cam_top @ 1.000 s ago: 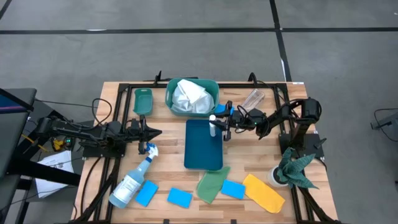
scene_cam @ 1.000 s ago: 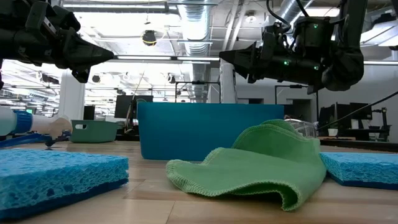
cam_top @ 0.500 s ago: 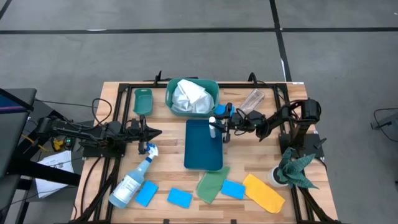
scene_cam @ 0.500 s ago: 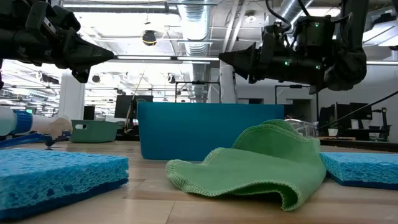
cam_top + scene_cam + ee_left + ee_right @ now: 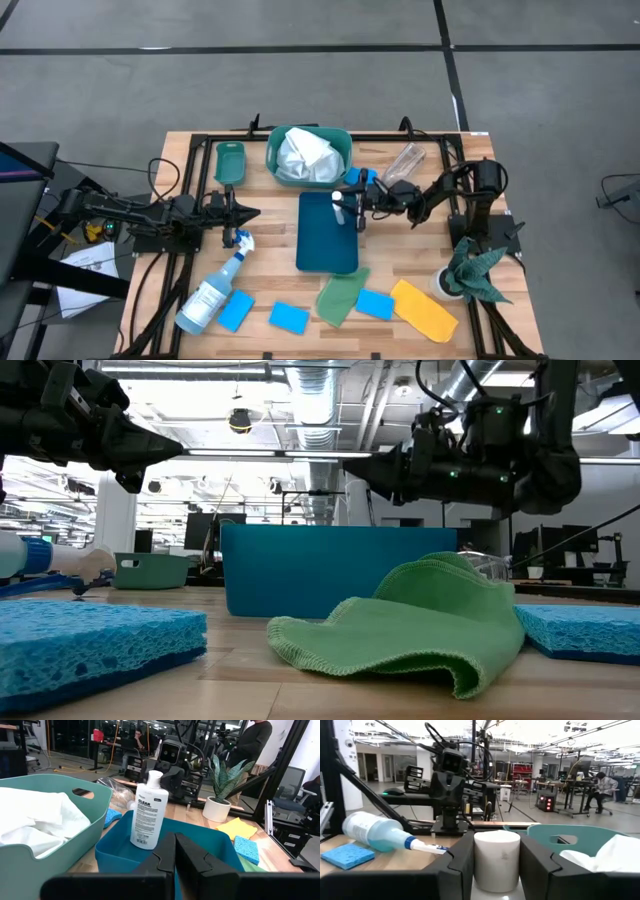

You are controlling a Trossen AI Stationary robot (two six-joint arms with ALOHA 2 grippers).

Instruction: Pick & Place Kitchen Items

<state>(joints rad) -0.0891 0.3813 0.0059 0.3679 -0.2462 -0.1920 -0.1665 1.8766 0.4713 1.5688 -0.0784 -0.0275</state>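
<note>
1. High view: a wooden table (image 5: 180,310) fills the middle of the frame, with grey floor all around it.
2. At the centre lies a deep blue tray (image 5: 327,250). Above it sits a teal basket (image 5: 275,160) holding a white cloth (image 5: 305,155).
3. The right hand (image 5: 345,200) reaches in from the right, over the tray's upper right corner. Its two fingers are partly closed around the cap of a small white bottle (image 5: 340,203), which stands upright inside the tray.
4. The left hand (image 5: 252,212) waits at centre left, with its fingers pressed together and nothing in them. It is left of the tray and apart from it.
5. Just below the left hand lies a spray bottle (image 5: 210,295) on its side, with its blue trigger pointing up toward the hand.
6. Along the lower edge lie three blue sponges (image 5: 288,318), a light-green cloth (image 5: 340,297) touching the tray's bottom edge, and a yellow cloth (image 5: 425,310).
7. A small green tray (image 5: 230,162) sits at upper left, and a clear bottle (image 5: 405,160) lies at upper right behind the right arm.
8. At lower right, a dark green plant grows in a small white pot.
9. Bare wood shows to the left and right of the blue tray. The bottom row is crowded.
</note>
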